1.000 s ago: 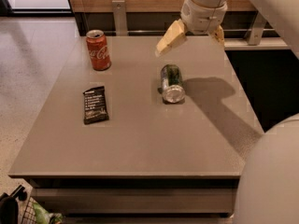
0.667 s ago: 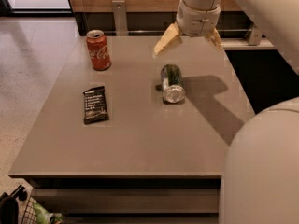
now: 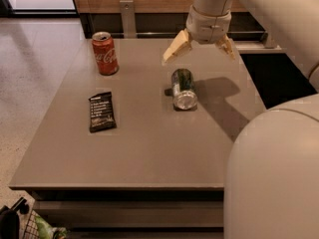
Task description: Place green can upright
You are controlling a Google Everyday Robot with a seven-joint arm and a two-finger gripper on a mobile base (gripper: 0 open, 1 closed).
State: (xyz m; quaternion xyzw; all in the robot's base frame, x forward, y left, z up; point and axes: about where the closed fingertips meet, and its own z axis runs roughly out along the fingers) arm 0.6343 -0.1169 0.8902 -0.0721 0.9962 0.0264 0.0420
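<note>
The green can (image 3: 183, 88) lies on its side near the middle of the grey table (image 3: 144, 143), its silver end facing the front edge. My gripper (image 3: 201, 49) hangs open above the table just behind the can and slightly to its right. Its two tan fingers (image 3: 176, 48) are spread wide and hold nothing. It does not touch the can.
A red cola can (image 3: 105, 53) stands upright at the back left of the table. A black snack bar wrapper (image 3: 101, 111) lies flat left of centre. My arm's white body (image 3: 271, 168) fills the right foreground. A wall base runs behind the table.
My gripper has shifted a little left and lower, closer to the spot above the green can. The can, cola can and wrapper have not moved.
</note>
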